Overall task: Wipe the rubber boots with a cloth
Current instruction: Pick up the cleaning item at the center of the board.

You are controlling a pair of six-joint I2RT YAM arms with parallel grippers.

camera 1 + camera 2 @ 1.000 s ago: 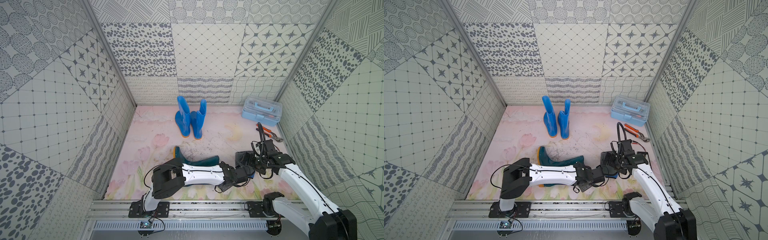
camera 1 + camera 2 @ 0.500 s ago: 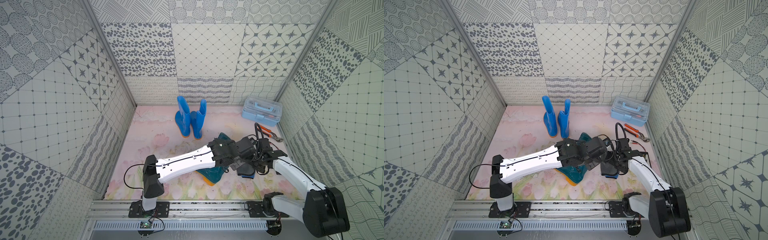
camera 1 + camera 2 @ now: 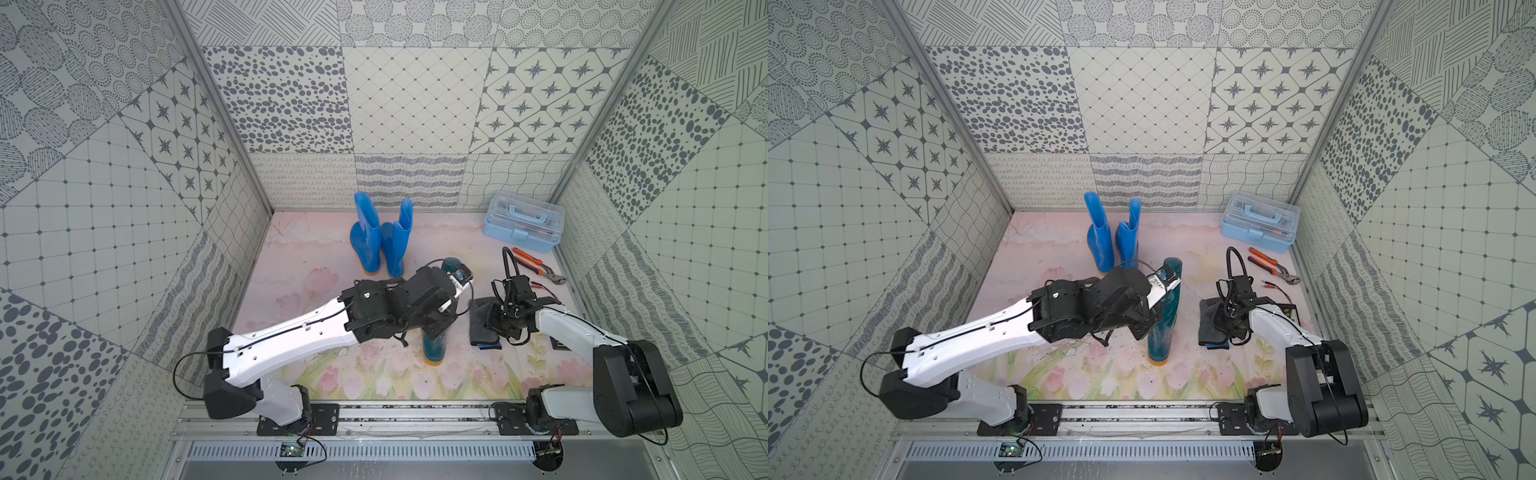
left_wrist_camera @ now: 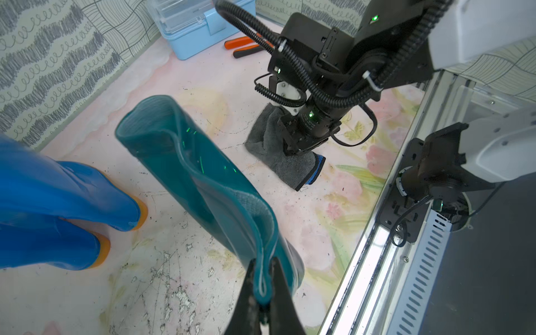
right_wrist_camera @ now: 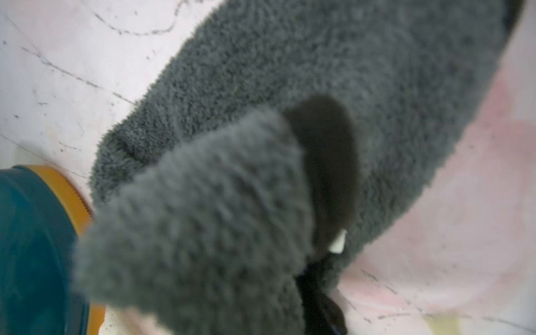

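- Toolbox [image 3: 523, 222] sits at the bench's [image 3: 299, 266] back corner with its lid shut; the contents are too small to tell. Pliers [image 3: 536, 266] lie beside it.
- Left pincer [image 4: 262, 278] is clenched on the upright teal boot's [image 3: 434, 345] top rim.
- Right pincer [image 4: 291, 150] grips the cloth [image 3: 478, 320] on the bench, near that boot.
- Blue boots [image 3: 380, 245] stand at the back.

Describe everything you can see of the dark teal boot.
The dark teal boot is glossy, rubber-looking and tall-shafted, with an orange sole and a textured lining inside its open shaft. It stands roughly upright on the dirt-flecked floral floor, nearer the robot than the two blue boots. The left gripper is shut on its top rim, pinching the opening narrow. The cloth lies beside it, apart in both top views.
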